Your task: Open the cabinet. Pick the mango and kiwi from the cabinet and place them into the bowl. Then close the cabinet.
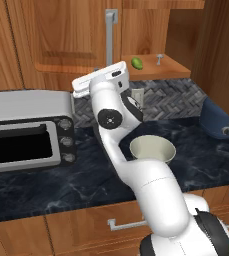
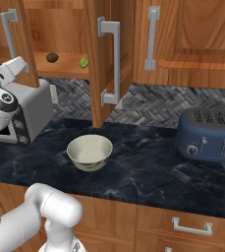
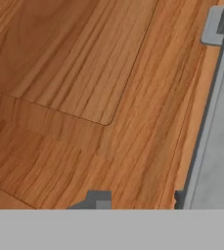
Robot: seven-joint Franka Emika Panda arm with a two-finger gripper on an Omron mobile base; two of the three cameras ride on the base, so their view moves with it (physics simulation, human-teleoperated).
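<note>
Two fruits lie on the cabinet's [image 2: 70,69] open bottom shelf: the kiwi [image 2: 52,57] and, beside it toward the hinged right door, the mango [image 2: 84,62]. Both cabinet doors stand swung outward, each with a vertical grey bar handle [image 2: 111,61]; the right door juts forward over the dark marbled counter [image 2: 148,162] and partly screens the mango in the right base view. Below the cabinet, the off-white bowl [image 2: 90,152] sits on the counter, with nothing in it. A silver toaster oven [image 1: 28,130] stands on the counter under the cabinet's left side, well apart from the bowl, and a blue toaster [image 2: 211,135] stands far off to the cabinet's right, against the herringbone backsplash [image 2: 153,106]. Low drawers with horizontal handles run under the counter edge.

The white arm rises in front of the bowl, bends at a dark elbow joint, and reaches up toward the left cabinet door, its wrist level with the shelf. The hand camera looks straight at reddish-brown panelled wood with a grey bar handle [image 3: 213,122] along one edge. I cannot tell whether the fingers are spread or closed; nothing appears held.
</note>
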